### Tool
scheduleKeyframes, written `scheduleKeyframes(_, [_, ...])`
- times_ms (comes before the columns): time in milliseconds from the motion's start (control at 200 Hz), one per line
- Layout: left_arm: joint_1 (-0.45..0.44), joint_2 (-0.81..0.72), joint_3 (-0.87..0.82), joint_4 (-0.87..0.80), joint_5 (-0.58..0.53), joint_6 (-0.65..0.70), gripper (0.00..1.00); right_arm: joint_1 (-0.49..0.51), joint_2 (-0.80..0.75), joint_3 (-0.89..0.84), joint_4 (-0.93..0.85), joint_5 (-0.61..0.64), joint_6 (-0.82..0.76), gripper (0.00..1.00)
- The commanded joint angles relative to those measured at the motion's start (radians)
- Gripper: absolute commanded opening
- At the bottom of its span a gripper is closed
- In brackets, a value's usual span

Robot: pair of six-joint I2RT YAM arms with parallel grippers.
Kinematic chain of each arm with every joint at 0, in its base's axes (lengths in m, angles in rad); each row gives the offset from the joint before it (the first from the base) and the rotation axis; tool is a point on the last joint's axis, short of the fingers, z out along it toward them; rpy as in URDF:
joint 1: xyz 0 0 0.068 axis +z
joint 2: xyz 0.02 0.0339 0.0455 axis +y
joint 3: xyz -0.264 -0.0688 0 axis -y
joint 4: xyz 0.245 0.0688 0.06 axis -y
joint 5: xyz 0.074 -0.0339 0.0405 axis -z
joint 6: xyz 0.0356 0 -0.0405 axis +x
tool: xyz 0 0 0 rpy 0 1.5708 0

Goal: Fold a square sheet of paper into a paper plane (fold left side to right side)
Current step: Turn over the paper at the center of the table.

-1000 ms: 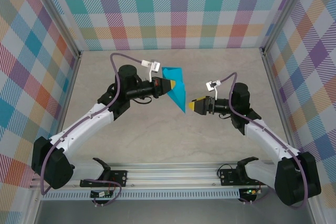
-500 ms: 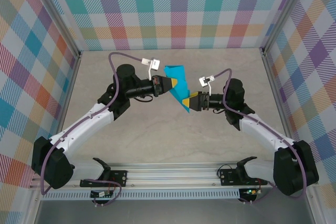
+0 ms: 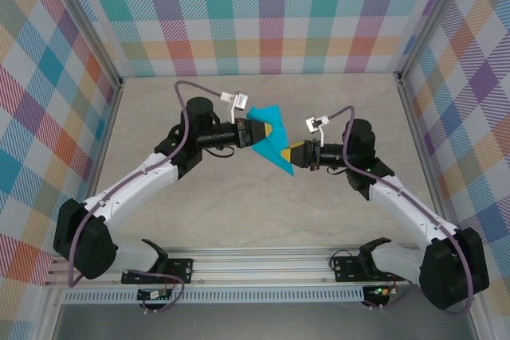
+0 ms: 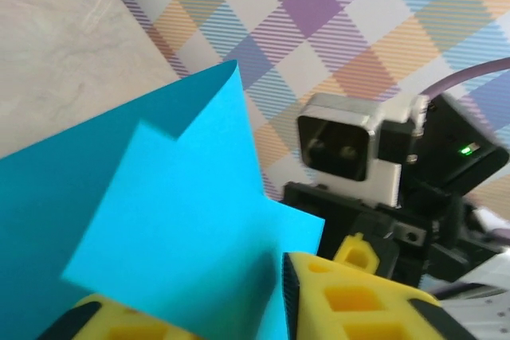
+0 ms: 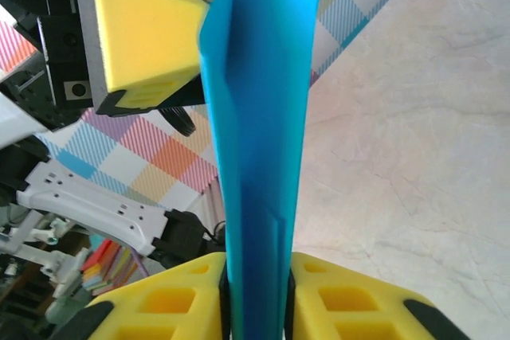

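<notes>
Rail: take the aluminium rail (image 3: 263, 264) at your near table edge as the mark for every place below.
Right gripper: the right gripper (image 3: 293, 154) is the first thing beyond the rail, right of its middle and lifted off the table (image 3: 239, 212). In its own wrist view, the yellow pads (image 5: 167, 300) are still closing on either face of the sheet of paper (image 5: 259, 133), which stands edge-on between them. Treat it as not yet clamped on the sheet.
Sheet: it hangs in the air slightly farther from the rail than the right gripper, above the rail's middle. It is folded into a layered wedge.
Long axis: it slants from a pointed end nearest the rail, at the right gripper, away and leftward to a wider end.
Left gripper: the left gripper (image 3: 269, 130) is farthest from the rail, at the wider end, reaching in from the left. A turquoise flap covers the gap between its fingers, so you cannot tell whether they pinch the sheet or stand just off it.
Relation: the two grippers face each other close together, nearly along that axis. The right is at the near tip, the left at the far, wide part.
Next move: the right's grip will probably carry the sheet. Any left-to-right fold likely needs the left gripper to retake the left flap.
Risk: once held by one narrow tip, the wedge may droop or twist.
</notes>
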Motion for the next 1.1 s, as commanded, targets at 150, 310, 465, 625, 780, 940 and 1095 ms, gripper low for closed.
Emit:
scheduleKeyframes(150, [-0.014, -0.085, 0.058, -0.279, -0.224, 0.174, 0.64, 0.005, -0.059, 0.09, -0.395, 0.194, -0.226, 0.14])
scheduleKeyframes(310, [-0.014, -0.152, 0.041, -0.372, -0.378, 0.215, 0.68, 0.041, -0.031, 0.161, -0.667, 0.484, -0.312, 0.05])
scheduleKeyframes(465, [-0.016, -0.242, -0.045, -0.343, -0.565, 0.191, 0.68, 0.227, 0.044, 0.216, -0.835, 0.959, -0.335, 0.0])
scheduleKeyframes(625, [-0.016, -0.347, -0.118, -0.33, -0.749, 0.149, 0.69, 0.366, 0.232, 0.31, -0.991, 1.367, -0.261, 0.0])
scheduleKeyframes(780, [-0.015, -0.444, -0.16, -0.354, -0.873, 0.132, 0.69, 0.465, 0.408, 0.396, -1.056, 1.594, -0.231, 0.0])
scheduleKeyframes(940, [-0.015, -0.506, -0.198, -0.357, -0.944, 0.116, 0.7, 0.509, 0.585, 0.485, -1.099, 1.738, -0.246, 0.0])
scheduleKeyframes(1095, [-0.014, -0.529, -0.203, -0.366, -0.962, 0.114, 0.72, 0.544, 0.733, 0.564, -1.104, 1.786, -0.268, 0.01])
